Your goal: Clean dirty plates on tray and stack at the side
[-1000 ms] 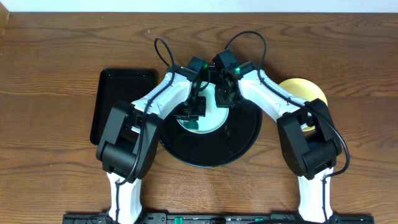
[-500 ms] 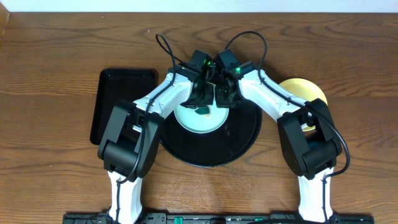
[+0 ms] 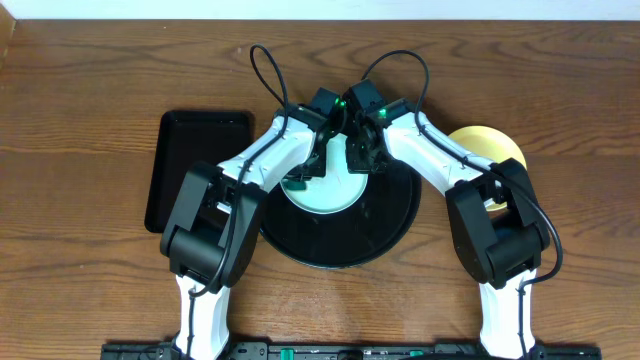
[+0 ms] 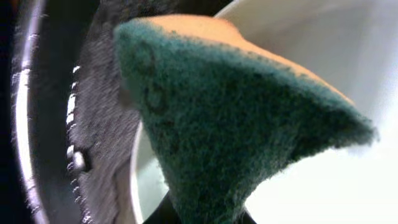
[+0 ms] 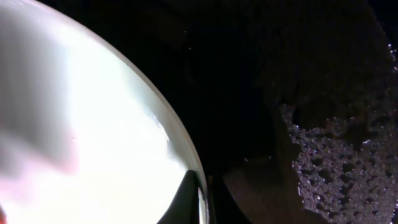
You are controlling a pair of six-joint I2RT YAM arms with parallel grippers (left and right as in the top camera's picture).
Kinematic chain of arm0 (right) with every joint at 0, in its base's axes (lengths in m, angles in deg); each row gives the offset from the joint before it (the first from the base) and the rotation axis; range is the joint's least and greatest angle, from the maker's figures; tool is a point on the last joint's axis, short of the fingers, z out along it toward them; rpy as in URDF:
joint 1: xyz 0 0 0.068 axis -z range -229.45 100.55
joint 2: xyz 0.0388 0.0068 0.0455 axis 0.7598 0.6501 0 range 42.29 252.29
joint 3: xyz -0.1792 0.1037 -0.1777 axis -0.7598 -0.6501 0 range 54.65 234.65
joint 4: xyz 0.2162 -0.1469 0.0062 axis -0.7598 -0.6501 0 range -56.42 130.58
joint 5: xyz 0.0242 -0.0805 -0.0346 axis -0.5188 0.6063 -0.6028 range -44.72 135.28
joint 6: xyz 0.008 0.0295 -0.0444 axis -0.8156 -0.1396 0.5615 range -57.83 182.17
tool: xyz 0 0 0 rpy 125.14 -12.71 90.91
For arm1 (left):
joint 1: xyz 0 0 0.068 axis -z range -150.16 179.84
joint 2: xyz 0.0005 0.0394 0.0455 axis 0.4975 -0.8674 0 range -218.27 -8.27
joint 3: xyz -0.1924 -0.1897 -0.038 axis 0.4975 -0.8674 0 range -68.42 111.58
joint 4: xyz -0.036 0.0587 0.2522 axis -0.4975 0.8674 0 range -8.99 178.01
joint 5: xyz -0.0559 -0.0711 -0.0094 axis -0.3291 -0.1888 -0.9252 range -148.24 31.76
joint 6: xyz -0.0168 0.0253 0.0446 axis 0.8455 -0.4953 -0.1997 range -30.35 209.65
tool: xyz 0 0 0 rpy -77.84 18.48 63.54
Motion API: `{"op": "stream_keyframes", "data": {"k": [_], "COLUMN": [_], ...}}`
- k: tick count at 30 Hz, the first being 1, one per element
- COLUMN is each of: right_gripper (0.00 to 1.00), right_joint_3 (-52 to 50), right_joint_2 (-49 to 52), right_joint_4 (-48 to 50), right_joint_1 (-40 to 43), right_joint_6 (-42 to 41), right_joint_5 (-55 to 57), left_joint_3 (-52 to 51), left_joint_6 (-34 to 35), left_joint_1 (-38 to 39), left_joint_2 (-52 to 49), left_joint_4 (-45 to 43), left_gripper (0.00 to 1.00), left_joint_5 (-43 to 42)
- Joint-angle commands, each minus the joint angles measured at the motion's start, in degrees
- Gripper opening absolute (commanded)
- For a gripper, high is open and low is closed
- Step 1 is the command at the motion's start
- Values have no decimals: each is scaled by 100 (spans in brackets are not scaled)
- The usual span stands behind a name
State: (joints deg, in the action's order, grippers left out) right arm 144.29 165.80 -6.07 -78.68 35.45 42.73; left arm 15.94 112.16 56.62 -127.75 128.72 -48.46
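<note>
- Overhead: the round black tray (image 3: 385,225) sits mid-table between the two arms, with a mint plate (image 3: 330,195) lying on its far-left part.
- Overhead: the left gripper (image 3: 303,176) reaches down over the left side of that plate, and a dark green scouring sponge (image 3: 297,182) shows at its tip against the plate.
- Overhead: the right gripper (image 3: 360,160) meets the far-right edge of the same plate, so both wrists crowd close together above it.
- Overhead: a yellow plate (image 3: 495,145) lies on the wooden table (image 3: 90,90) to the right of the round tray, off it, and is partly hidden by the right arm.
- Overhead: a rectangular black tray (image 3: 195,165) lies to the left, well apart from the plates.
- Left wrist: the sponge (image 4: 236,130) fills most of the view, green abrasive face toward the camera with a yellow-orange layer along its upper edge, squeezed into a wedge. The jaws are clamped on it, only dark slivers of them showing at the bottom edge.
- Left wrist: the pale plate (image 4: 323,56) lies behind and below the sponge, and the glossy tray rim (image 4: 25,124) runs down the left side.
- Right wrist: the bright plate (image 5: 81,143) fills the left half, its rim curving down to the bottom of the frame, where the two dark fingertips (image 5: 186,196) pinch it, one on each side.
- Right wrist: the black tray surface (image 5: 217,74) lies beyond the rim, with a patch of wet droplets (image 5: 329,162) on it at the right.
</note>
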Motion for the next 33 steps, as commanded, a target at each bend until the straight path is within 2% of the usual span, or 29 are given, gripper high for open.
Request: {"op": "stream_keyframes", "data": {"k": [1,12,18,21,28,33], "right_gripper": [1,1,1,1,1,1], "right_joint_3": [-251,-249,-197,-195,-195,-195], "right_joint_2": [315,315,236,-31,-1027,-1690], "right_joint_4": [-85,-87,-76,-92,-155,-297], "right_joint_1": [-125,-125,-118,-118,-127,-188], "right_joint_6": [-46,-31,846,968,1010,1008], "right_joint_5": [59,55,-551,-560,15,1034], "left_joint_3": [422,1598,1606,1606,1425,1335], "left_joint_6": [52,-138,-212,-232,-232,-225], "left_joint_1": [-94,-175,-411,-568,-852,-1012], "left_joint_2": [-22,782,1423,1552,1539,1539], "left_joint_4": [420,905,953,949,951,990], "left_gripper": [8,8,8,8,8,8], "left_joint_5": [463,295,264,269,291,284]}}
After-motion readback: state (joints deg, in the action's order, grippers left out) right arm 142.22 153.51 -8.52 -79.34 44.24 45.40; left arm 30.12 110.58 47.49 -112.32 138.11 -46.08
